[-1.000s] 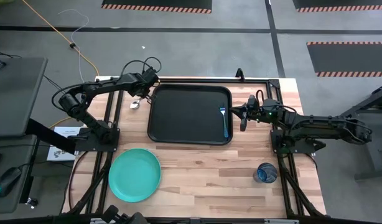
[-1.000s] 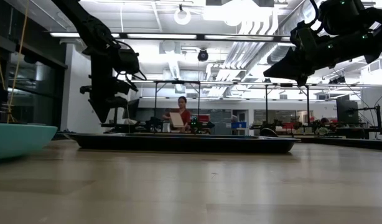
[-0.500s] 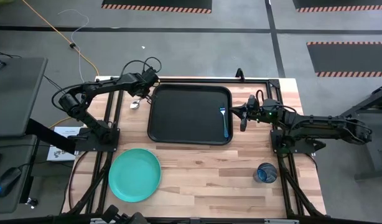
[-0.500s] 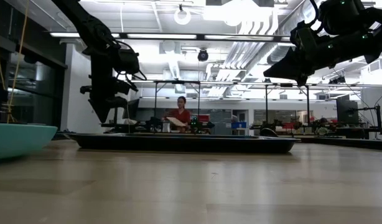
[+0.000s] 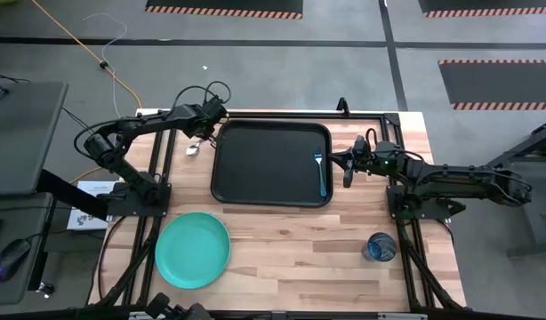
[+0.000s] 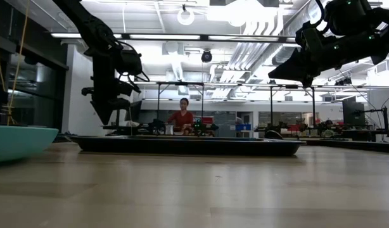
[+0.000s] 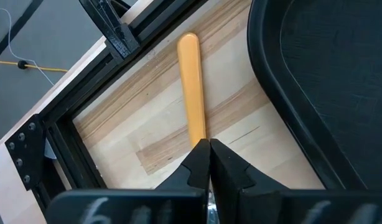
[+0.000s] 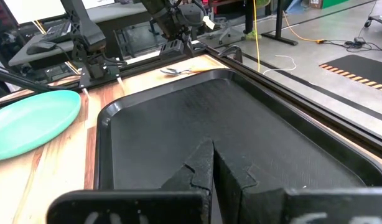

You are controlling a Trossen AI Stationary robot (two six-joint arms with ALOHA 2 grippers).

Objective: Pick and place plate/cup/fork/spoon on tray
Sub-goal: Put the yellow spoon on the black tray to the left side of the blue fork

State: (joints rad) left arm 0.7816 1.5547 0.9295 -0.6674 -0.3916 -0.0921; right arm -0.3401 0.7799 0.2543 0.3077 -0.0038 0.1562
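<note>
No readable writing anywhere. Left gripper (image 7: 208,163) closed, empty, above the spoon's (image 7: 191,87) orange handle, left of tray (image 5: 255,191). Right gripper (image 5: 347,167) pinched closed, empty, at tray's right edge by fork (image 5: 323,178). Plate (image 5: 192,249), cup (image 5: 381,246) on table (image 5: 291,253). Arms unmoved since earlier; background person (image 6: 182,119) lowered a sheet.

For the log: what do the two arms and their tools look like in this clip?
Both arms are dark, slim and multi-jointed, with black cables looping along them. The left tool ends in two matte black fingers with notched, stepped inner edges; the right tool looks the same. A small green indicator light glows near the right arm's wrist, and more green lights dot its housing in the low view.
</note>
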